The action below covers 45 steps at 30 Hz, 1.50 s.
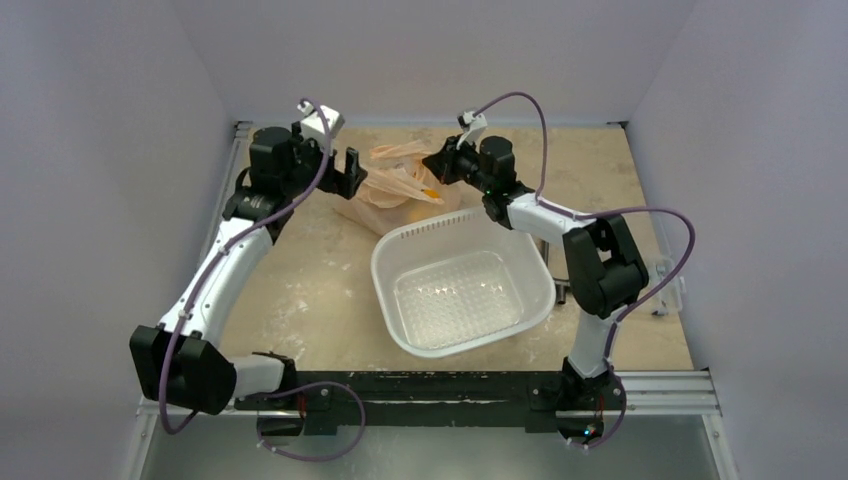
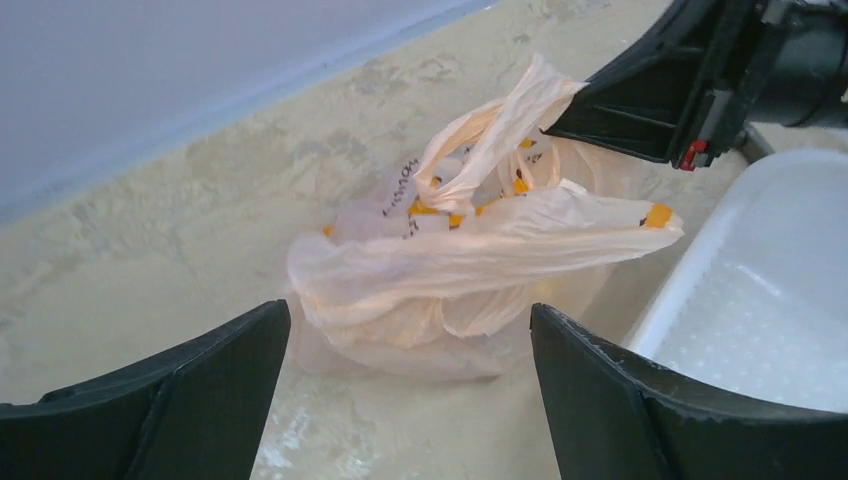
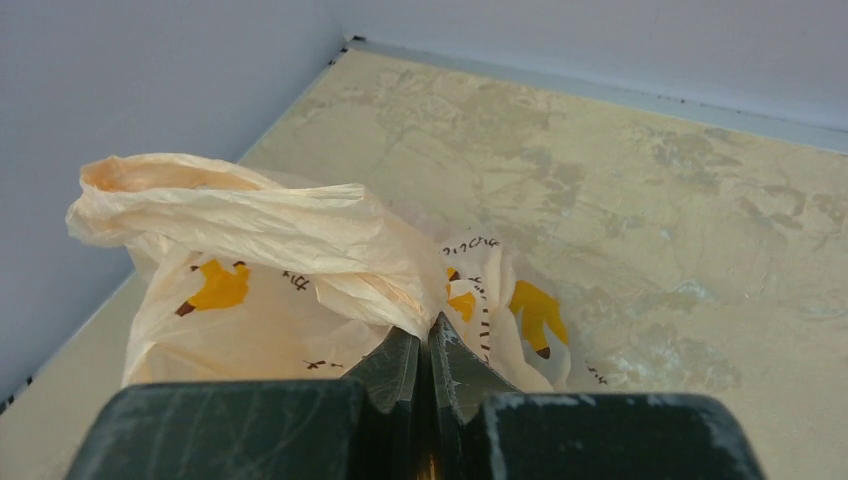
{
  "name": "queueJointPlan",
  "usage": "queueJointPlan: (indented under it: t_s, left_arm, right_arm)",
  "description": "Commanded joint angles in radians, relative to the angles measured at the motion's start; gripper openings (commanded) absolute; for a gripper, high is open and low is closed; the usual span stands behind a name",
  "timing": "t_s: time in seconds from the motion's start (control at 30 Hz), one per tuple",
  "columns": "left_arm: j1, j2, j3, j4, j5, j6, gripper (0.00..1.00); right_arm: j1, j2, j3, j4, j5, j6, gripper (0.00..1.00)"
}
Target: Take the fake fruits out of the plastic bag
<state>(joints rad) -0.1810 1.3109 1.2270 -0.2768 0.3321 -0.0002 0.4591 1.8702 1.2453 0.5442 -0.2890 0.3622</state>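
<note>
Pinching a twisted handle of the plastic bag [image 3: 250, 230], my right gripper [image 3: 428, 335] stood with its jaws pressed flat together on the film, the strip running out toward 10 o'clock in the right wrist view. My left gripper [image 2: 410, 315] hung spread wide and empty, the bag dead ahead at 12 o'clock between its fingers and apart from both. In the top view the bag sat on the table [image 1: 300, 290] at 11 o'clock from the basin [image 1: 545, 300], close against its far rim. It lay at 3 o'clock from my left gripper and 8 o'clock from my right, its long axis running roughly 9 to 3 between them. Bag: thin, crinkled, translucent peach film, printed with yellow patches and dark lettering, slumped and floppy. Basin: rigid, white, perforated. The fake fruits were hidden inside the bag; none could be made out. The free left arm seemed better placed to open the mouth.
</note>
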Motion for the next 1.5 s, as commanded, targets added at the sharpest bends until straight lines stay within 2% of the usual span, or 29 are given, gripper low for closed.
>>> queueJointPlan:
  t_s: [0.0,0.13,0.3,0.4,0.47,0.5,0.63,0.7,0.73,0.8,0.87,0.93,1.07,1.17,1.23,1.37,1.47]
  left_arm:
    - [-0.083,-0.038,-0.118,0.182,-0.076,0.324,0.92]
    - [-0.155,-0.033,-0.164,0.212,-0.118,0.434,0.92]
    - [-0.221,0.044,-0.172,0.232,-0.194,0.551,0.94]
    - [-0.273,0.113,-0.150,0.260,-0.330,0.622,0.91]
    - [-0.281,0.167,-0.055,0.236,-0.422,0.580,0.77]
    - [-0.281,0.184,-0.022,0.228,-0.447,0.518,0.65]
    - [-0.251,0.189,0.033,0.183,-0.422,0.192,0.01]
    - [-0.207,0.159,-0.003,0.194,-0.394,-0.063,0.00]
    - [-0.168,0.142,-0.034,0.225,-0.334,-0.198,0.00]
    - [-0.078,0.112,-0.140,0.410,-0.166,-0.472,0.00]
    - [-0.010,0.108,-0.224,0.594,-0.060,-0.689,0.00]
    - [0.025,0.128,-0.255,0.731,0.015,-0.819,0.00]
    - [0.062,0.147,-0.253,0.813,0.026,-0.973,0.00]
    - [0.090,0.172,-0.265,0.919,0.025,-1.099,0.00]
    - [0.096,0.202,-0.208,0.894,0.064,-1.124,0.00]
    - [0.097,0.270,-0.074,0.843,0.191,-1.144,0.00]
    - [0.104,0.277,-0.030,0.838,0.236,-1.143,0.00]
  right_arm:
    - [0.000,-0.085,0.030,-0.061,-0.059,-0.083,0.00]
    - [0.000,-0.118,0.003,-0.041,-0.083,-0.067,0.00]
    - [-0.002,-0.134,-0.007,-0.014,-0.094,-0.034,0.00]
    - [-0.001,-0.134,-0.006,0.006,-0.111,-0.009,0.00]
    - [0.002,-0.136,-0.007,0.009,-0.112,-0.004,0.00]
    - [0.001,-0.139,-0.016,0.017,-0.105,0.001,0.00]
    - [0.001,-0.166,-0.102,0.086,-0.005,0.099,0.00]
    - [0.000,-0.192,-0.193,0.162,0.111,0.283,0.00]
    - [0.000,-0.203,-0.250,0.229,0.163,0.366,0.00]
    - [0.002,-0.203,-0.372,0.407,0.246,0.541,0.00]
    - [0.003,-0.169,-0.421,0.556,0.276,0.661,0.00]
    - [-0.010,-0.132,-0.431,0.620,0.304,0.759,0.00]
    - [-0.026,-0.077,-0.420,0.718,0.311,0.826,0.00]
    - [-0.047,-0.064,-0.376,0.676,0.279,0.797,0.00]
    - [-0.072,-0.064,-0.310,0.588,0.202,0.728,0.00]
    - [-0.094,-0.099,-0.103,0.219,0.182,0.410,0.00]
    - [-0.096,-0.115,-0.029,0.153,0.176,0.234,0.00]
